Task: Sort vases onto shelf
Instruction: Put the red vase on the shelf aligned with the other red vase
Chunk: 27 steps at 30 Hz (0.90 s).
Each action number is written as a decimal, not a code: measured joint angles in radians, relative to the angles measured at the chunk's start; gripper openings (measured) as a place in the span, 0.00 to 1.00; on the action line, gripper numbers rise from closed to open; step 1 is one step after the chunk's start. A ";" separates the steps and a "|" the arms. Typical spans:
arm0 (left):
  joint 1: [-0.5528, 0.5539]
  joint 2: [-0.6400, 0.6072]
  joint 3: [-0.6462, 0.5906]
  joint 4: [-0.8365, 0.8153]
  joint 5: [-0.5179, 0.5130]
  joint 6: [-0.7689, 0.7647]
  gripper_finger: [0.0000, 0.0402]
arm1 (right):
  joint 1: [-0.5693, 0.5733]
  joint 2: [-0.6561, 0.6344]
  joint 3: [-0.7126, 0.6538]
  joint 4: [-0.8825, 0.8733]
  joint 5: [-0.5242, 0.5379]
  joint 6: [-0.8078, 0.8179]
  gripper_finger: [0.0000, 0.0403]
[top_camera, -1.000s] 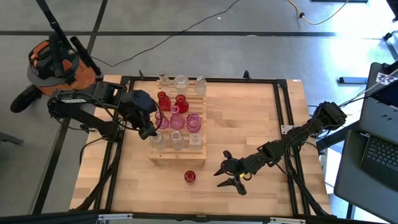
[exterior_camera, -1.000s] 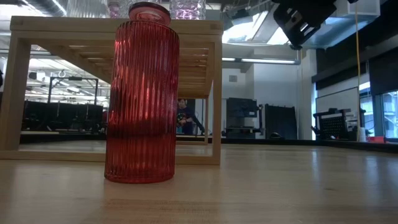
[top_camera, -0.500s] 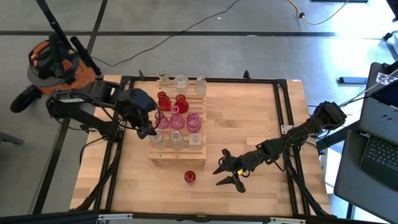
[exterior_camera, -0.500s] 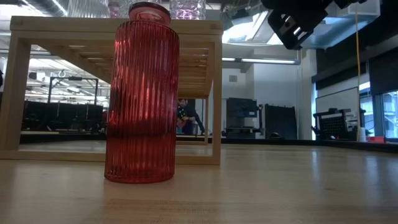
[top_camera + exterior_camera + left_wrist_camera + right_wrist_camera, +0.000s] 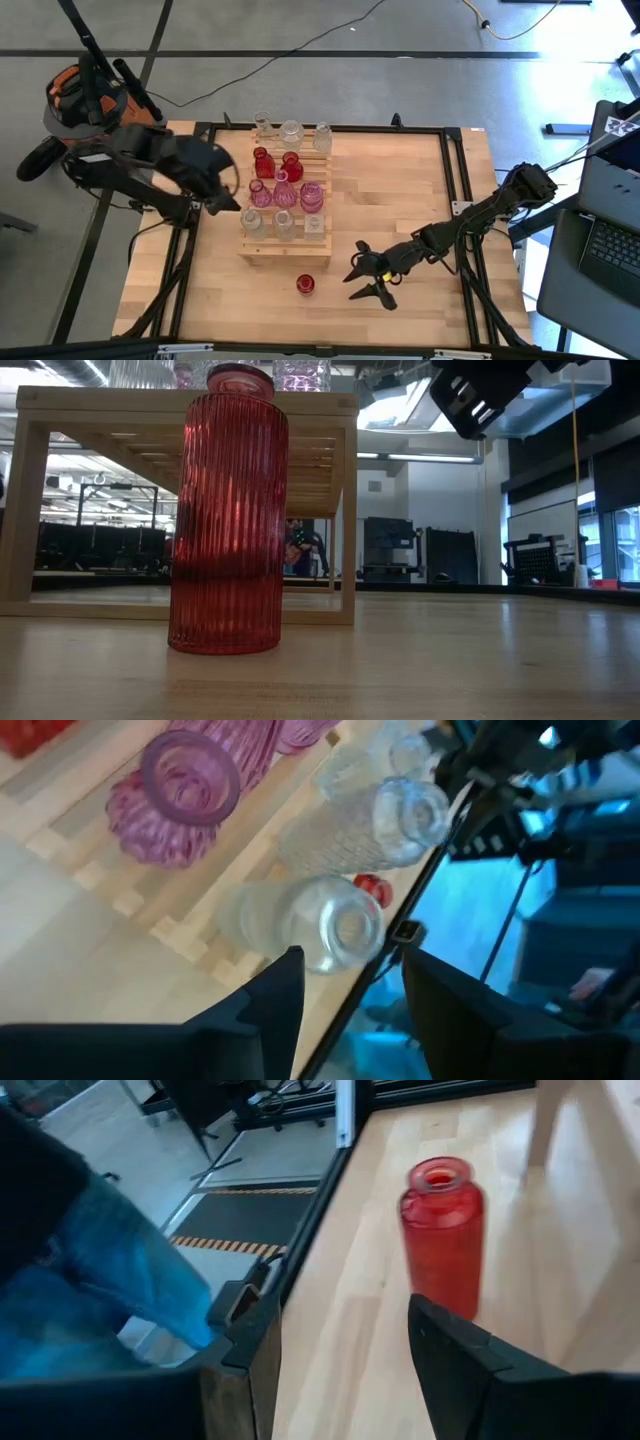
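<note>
One red vase (image 5: 305,284) stands alone on the table (image 5: 400,190), just in front of the shelf (image 5: 285,250), where the other vases — red, pink and clear — already sit in rows. The right gripper (image 5: 364,281) hovers near it with its fingers spread and nothing between them. The left gripper (image 5: 224,198), at the shelf's left edge, is also parted and empty, facing a clear vase (image 5: 305,925) on a slat.

The step in hand looks to be the pickup of that last red vase. Done well, the right gripper would come in level, set its fingers on either side of the ribbed body below the neck, close squarely, then lift straight up before swinging toward a free spot, clear of the glass already placed. The vase is tall and narrow, so a glancing touch could tip it.

The overhead view gives the layout of both arms but shows the vase only as a small red dot. The low view shows its ribbed wall and that it stands upright, with the shelf behind it. The right wrist view shows its open mouth; how wide the gap to the fingers is remains hard to judge there.
</note>
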 joint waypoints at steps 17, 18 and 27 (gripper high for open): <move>-0.780 0.159 -0.008 0.267 -0.656 -0.480 0.41 | 0.001 0.000 0.000 -0.035 -0.089 -0.139 0.41; -0.816 0.178 -0.008 0.263 -0.687 -0.504 0.41 | 0.001 0.000 0.000 -0.033 -0.072 -0.142 0.41; -1.107 0.260 -0.008 0.018 -0.764 -0.779 0.40 | 0.033 0.049 0.048 0.137 0.213 -0.173 0.41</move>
